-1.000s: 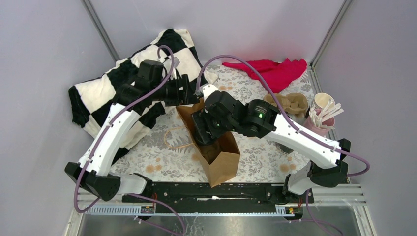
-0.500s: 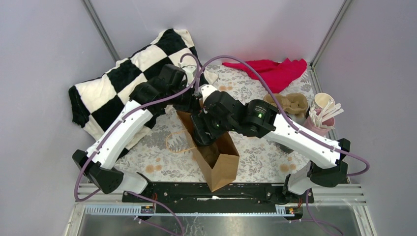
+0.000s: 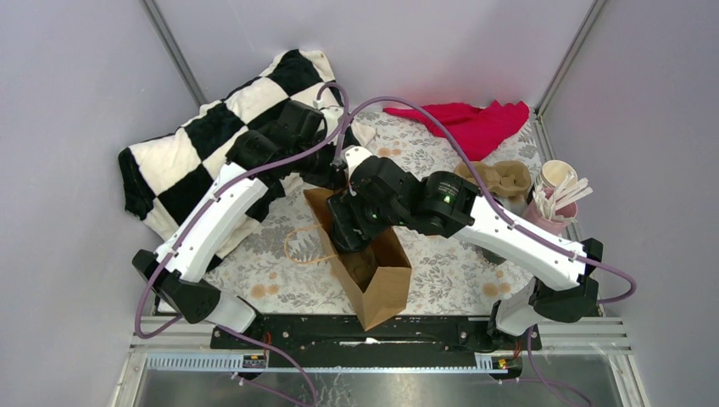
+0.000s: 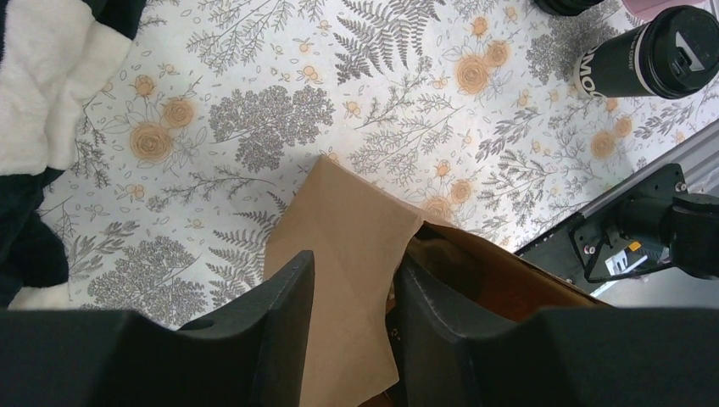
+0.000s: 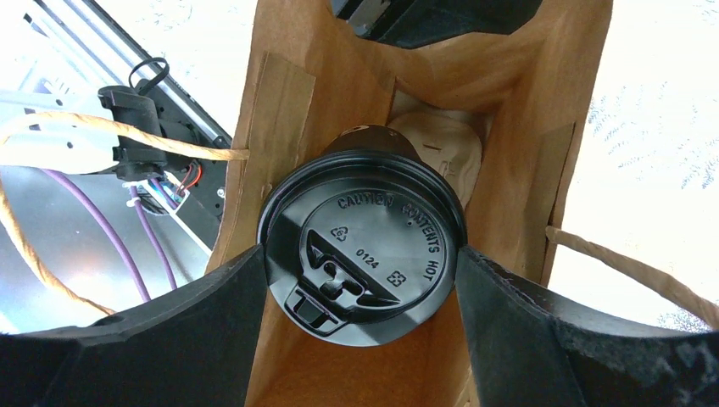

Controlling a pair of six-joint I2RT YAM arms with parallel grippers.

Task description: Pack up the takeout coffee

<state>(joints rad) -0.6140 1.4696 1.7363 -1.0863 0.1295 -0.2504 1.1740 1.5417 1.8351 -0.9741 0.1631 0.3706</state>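
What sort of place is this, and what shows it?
Probably a robot test booth staged for takeout packing: plain grey walls, two arms bolted to a rail, a brown paper bag around a lidded coffee cup.

This is a robotics lab test cell: plain pale lilac wall panels [image 3: 68,127] and grey metal corner posts [image 3: 174,51] box in a small table with a floral-printed cloth [image 3: 271,271], where a white-and-black left robot arm [image 3: 212,225] and its matching right robot arm [image 3: 526,242], trailing purple cables [image 3: 398,106], are bolted to a black metal rail [image 3: 339,326].
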